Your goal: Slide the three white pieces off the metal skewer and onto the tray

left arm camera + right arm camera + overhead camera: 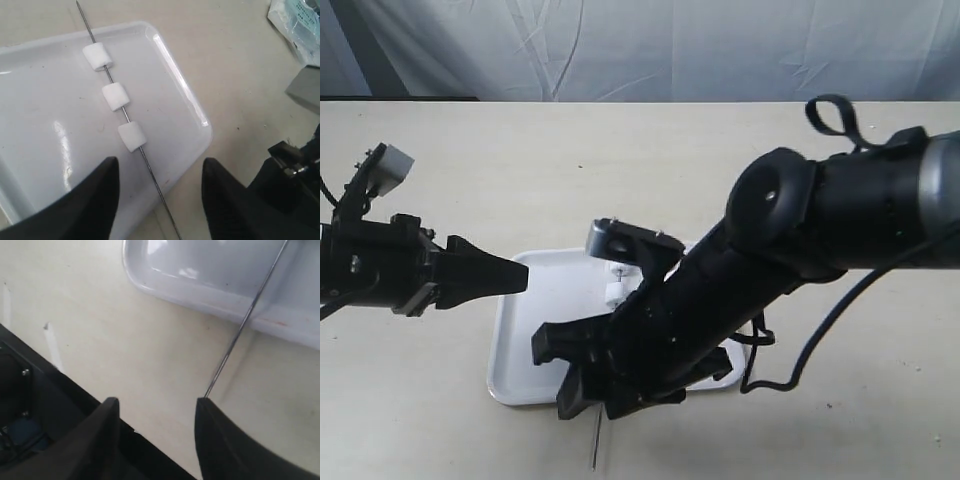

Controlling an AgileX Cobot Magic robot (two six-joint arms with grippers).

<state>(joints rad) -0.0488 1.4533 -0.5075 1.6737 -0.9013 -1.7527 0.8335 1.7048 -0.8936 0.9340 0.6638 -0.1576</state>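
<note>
Nearest, the bare end of the metal skewer [593, 448], poking out past the near rim of the tray [515, 345] and over the beige table [840, 430]. Just behind that end, the right gripper [155, 402], reached across the middle and hanging low over the table: jaws part open, gripping nothing. One fingertip [202, 407] right beside the skewer's point; touching or a hair apart, cannot tell. Further in, the thin rod running across the middle of the tray, threaded through the three white pieces [115, 96]. All three on the rod, strung in a row with short gaps between, resting on the glossy tray floor. Off to the left, the left gripper [160, 162], held just beside the tray's left rim and aimed across it: jaws part open, empty, clear of both rod and pieces. Farthest back, a wrinkled pale cloth [620, 50] hanging behind the table.
</note>
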